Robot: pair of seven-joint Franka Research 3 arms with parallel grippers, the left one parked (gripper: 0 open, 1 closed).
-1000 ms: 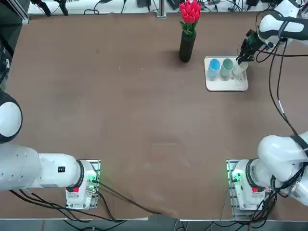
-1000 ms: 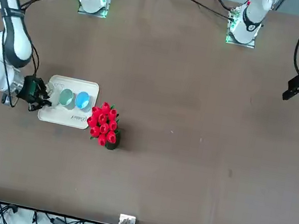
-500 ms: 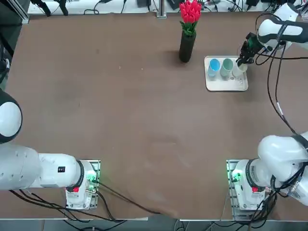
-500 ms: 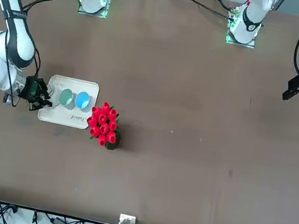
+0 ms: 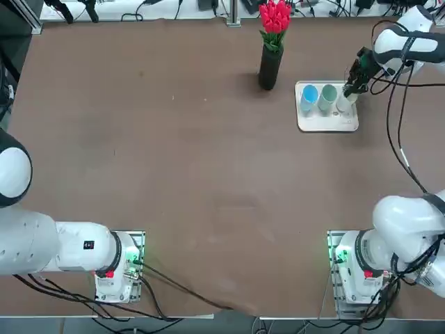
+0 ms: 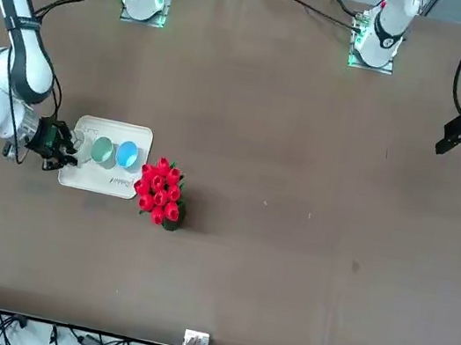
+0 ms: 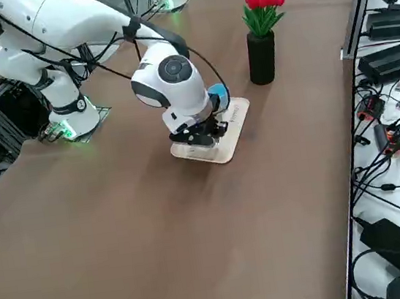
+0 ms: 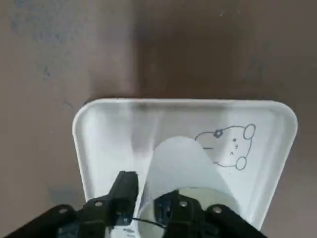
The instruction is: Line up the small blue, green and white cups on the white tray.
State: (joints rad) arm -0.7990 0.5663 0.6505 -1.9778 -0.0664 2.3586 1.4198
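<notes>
Quick look at where things sit. All three cups are on the white tray [image 5: 327, 122], standing upright in a row along the tray's middle. Mouths point straight up, so each cup's long axis is vertical, narrow end down on the tray floor.

Order along the row:
- the blue cup [image 5: 309, 96] is at the tray's end nearest the black vase [image 5: 270, 67] with the red flowers
- the green cup [image 5: 327, 97] is in the middle, just beside the blue one
- the white cup [image 5: 343, 106] is at the tray's opposite end, by the rim

The row's line runs along the tray's middle. The white cup looks a touch closer to the robot's bases than the other two, but the arm hides part of it from above, so I can't swear to it.

The right gripper [image 5: 352, 89] is over that same end of the tray, pointing down at the white cup. On the wrist camera its fingers [image 8: 125, 186] are parted a little and straddle the cup's rim, one outside the wall and one over the mouth. There's a visible gap, so it looks let go rather than pinched.

The little cartoon drawing [image 8: 229, 146] is on the bare half of the tray, beside the white cup.
</notes>
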